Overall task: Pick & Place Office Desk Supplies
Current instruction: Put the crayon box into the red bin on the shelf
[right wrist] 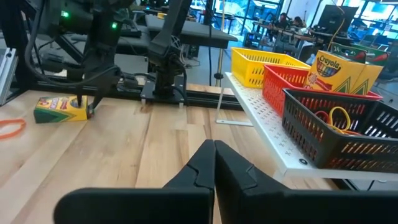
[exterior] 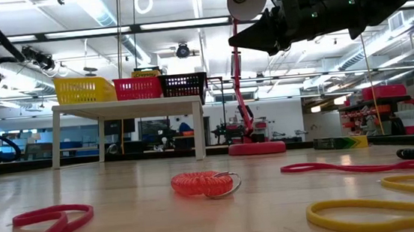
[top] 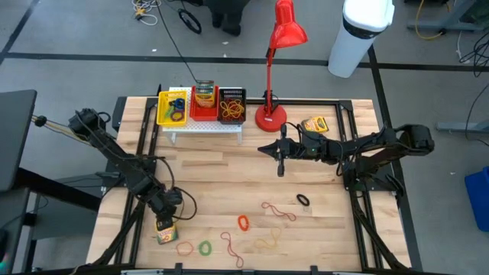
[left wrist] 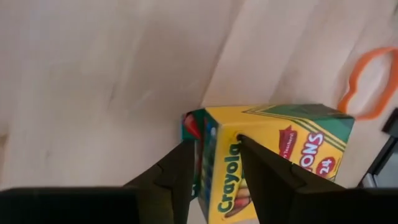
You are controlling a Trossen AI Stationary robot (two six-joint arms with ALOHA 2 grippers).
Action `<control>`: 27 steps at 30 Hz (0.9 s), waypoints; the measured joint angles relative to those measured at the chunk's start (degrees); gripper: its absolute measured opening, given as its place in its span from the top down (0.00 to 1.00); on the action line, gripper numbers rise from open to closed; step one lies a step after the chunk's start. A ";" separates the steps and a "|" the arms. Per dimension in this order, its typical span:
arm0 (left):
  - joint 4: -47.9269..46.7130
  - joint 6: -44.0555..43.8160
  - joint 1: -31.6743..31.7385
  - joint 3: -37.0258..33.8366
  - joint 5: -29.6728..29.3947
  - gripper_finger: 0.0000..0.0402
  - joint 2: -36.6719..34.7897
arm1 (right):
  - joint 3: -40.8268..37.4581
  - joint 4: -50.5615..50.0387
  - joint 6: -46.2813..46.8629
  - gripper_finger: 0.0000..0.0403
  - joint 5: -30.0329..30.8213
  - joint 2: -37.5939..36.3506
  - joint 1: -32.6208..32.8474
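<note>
We are working at a pale wooden plank table [top: 229, 172]. Our left gripper [left wrist: 211, 163] is reaching down at the near left corner of the table, over a small green-and-yellow cardboard crayon box [left wrist: 273, 155] that is lying on its side on the wood. Its fingers [left wrist: 177, 177] are straddling one end edge of the box, one to each side, and we cannot tell whether they are pressing it or standing loose.

Our right gripper [right wrist: 214, 163] is hovering above the table's middle, in front of the tall red desk lamp [top: 279, 65], with its fingers pressed together and holding nothing.

A second crayon box [top: 314, 124] is lying near the lamp's base, and a third [top: 204, 95] is standing in the red plastic basket [top: 203, 112] on the white perforated rack [top: 202, 126].

Thin rubber-band loops are lying scattered along the near side: a red coiled one [top: 244, 223], a green one [top: 205, 247], a black one [top: 303, 199] and an orange one [top: 184, 247] just beside the first box.
</note>
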 joint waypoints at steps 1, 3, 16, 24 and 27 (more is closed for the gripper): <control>0.52 0.56 0.00 0.00 0.54 0.66 0.60 | 0.00 0.01 0.02 0.99 0.00 0.00 0.00; 1.50 1.37 0.04 0.00 1.00 0.66 1.61 | 0.00 0.02 0.04 0.97 0.00 0.00 0.00; 5.88 7.45 0.52 0.02 -1.08 0.97 2.76 | 0.00 0.04 0.06 0.99 0.00 0.00 0.00; 5.89 15.35 6.83 0.02 -2.23 0.99 0.96 | 0.00 0.04 0.06 0.97 0.00 0.00 0.00; 5.91 19.13 10.36 0.02 -4.03 0.99 -0.75 | 0.00 0.04 0.06 0.99 0.00 0.00 0.00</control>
